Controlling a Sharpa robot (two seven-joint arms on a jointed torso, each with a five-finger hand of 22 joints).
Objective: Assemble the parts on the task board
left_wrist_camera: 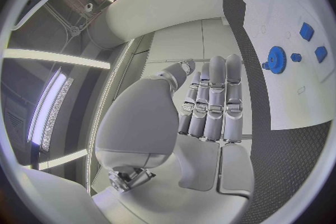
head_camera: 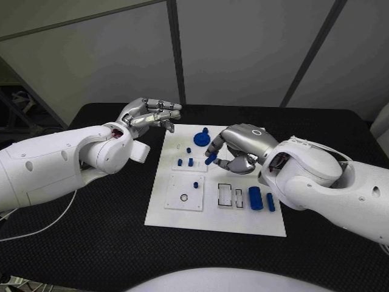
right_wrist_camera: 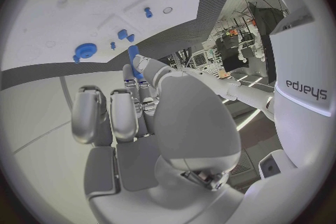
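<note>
Right hand (head_camera: 236,149) sits over the middle of the task board (head_camera: 216,222), fingers curled in and pinching a small blue part (head_camera: 211,159) at the fingertips; in the right wrist view you can see that blue part (right_wrist_camera: 134,55) poking out just past the fingers (right_wrist_camera: 125,115), with the white board above it in that picture.

Left hand (head_camera: 148,115) hangs over the black desk (head_camera: 89,243) just off the board's upper left corner, upper middle of the head frame; fingers held together and straight-ish, nothing in them; the left wrist view backs that up, fingers (left_wrist_camera: 213,101) side by side and the palm bare, not touching anything.

Going outward on the board: a blue gear (head_camera: 202,138) near the top edge, just left of the right hand; the same gear shows in the left wrist view (left_wrist_camera: 275,59) and the right wrist view (right_wrist_camera: 85,51); a couple of small blue pegs (head_camera: 185,162) stand below it, left of center; two long blue pieces (head_camera: 256,199) lie side by side lower right, next to some rectangular black-outlined slots (head_camera: 224,194); a white square inset with a small ring (head_camera: 184,197) sits lower left on the board.

Board lies roughly centered on the desk, long side running away from the robot.
</note>
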